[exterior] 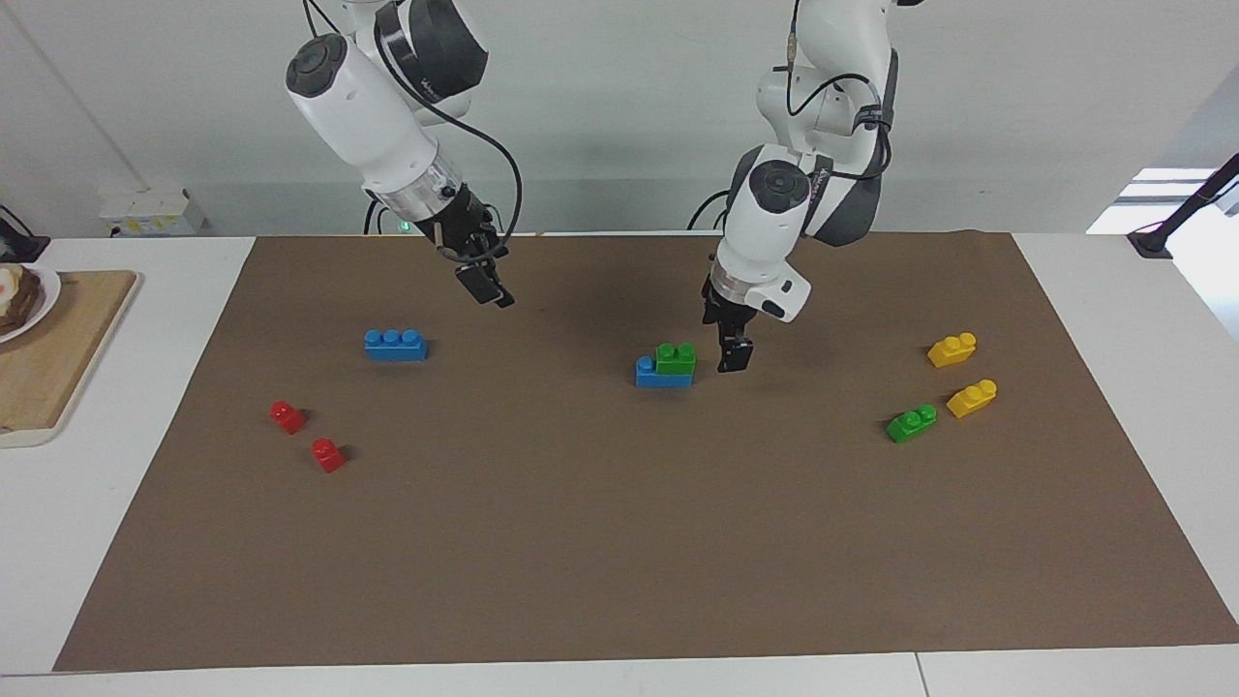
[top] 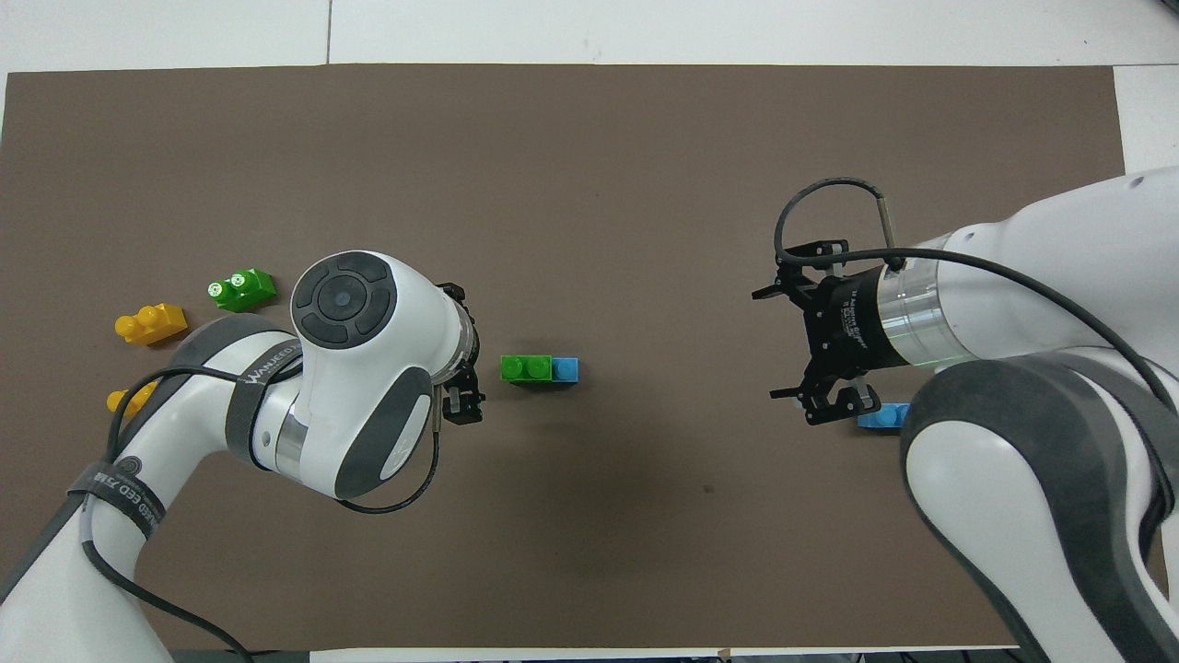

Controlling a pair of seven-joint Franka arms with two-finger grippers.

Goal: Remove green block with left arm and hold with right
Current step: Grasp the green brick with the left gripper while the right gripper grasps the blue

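Observation:
A green block (exterior: 675, 357) (top: 526, 367) sits pressed onto one end of a blue brick (exterior: 650, 374) (top: 566, 369) in the middle of the brown mat. My left gripper (exterior: 733, 358) (top: 461, 405) hangs low just beside this stack, toward the left arm's end, a small gap away, open and holding nothing. Its wrist hides most of it in the overhead view. My right gripper (exterior: 484, 286) (top: 778, 343) is up in the air, open and empty, over the mat between the stack and a loose blue brick.
A second green block (exterior: 911, 423) (top: 241, 288) and two yellow bricks (exterior: 951, 348) (exterior: 971, 397) lie toward the left arm's end. A three-stud blue brick (exterior: 395, 344) and two red pieces (exterior: 287, 416) (exterior: 327, 454) lie toward the right arm's end. A wooden board (exterior: 58, 358) rests off the mat.

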